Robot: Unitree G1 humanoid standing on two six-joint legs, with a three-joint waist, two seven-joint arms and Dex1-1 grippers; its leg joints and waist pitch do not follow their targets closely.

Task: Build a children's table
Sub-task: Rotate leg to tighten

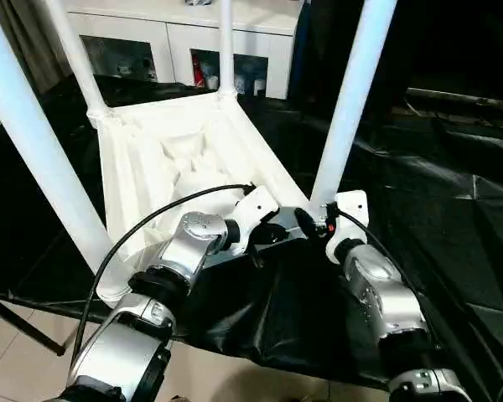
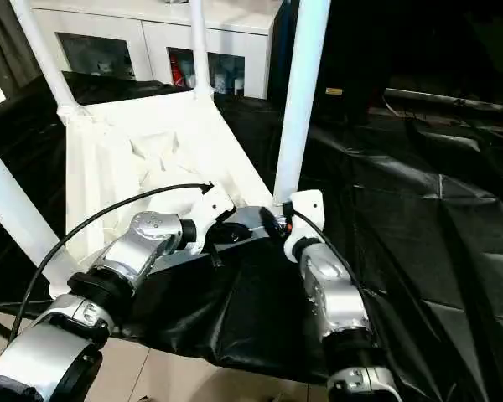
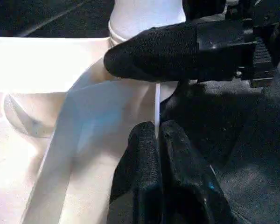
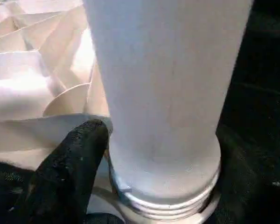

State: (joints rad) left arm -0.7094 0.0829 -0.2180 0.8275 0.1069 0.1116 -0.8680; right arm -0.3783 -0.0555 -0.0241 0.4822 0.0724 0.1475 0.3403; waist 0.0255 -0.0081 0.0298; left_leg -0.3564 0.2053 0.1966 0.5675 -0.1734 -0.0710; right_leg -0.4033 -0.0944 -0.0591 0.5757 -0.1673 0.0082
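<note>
The children's table point(image 1: 151, 159) is seen upside down on the black sheet point(image 1: 436, 218) in the head views, all four legs standing up. The threaded foot of the near-right leg point(image 4: 168, 116), seated in its socket, is given by the right wrist view. The left gripper point(image 3: 157, 154) is pinched on the table's rim. The right gripper point(image 1: 317, 222), at five o'clock of the table, is spread beside that leg, grasping nothing.

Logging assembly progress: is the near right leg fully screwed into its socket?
Not fully. The leg stands upright in the corner socket, but threads at its base are still exposed above the socket.
</note>
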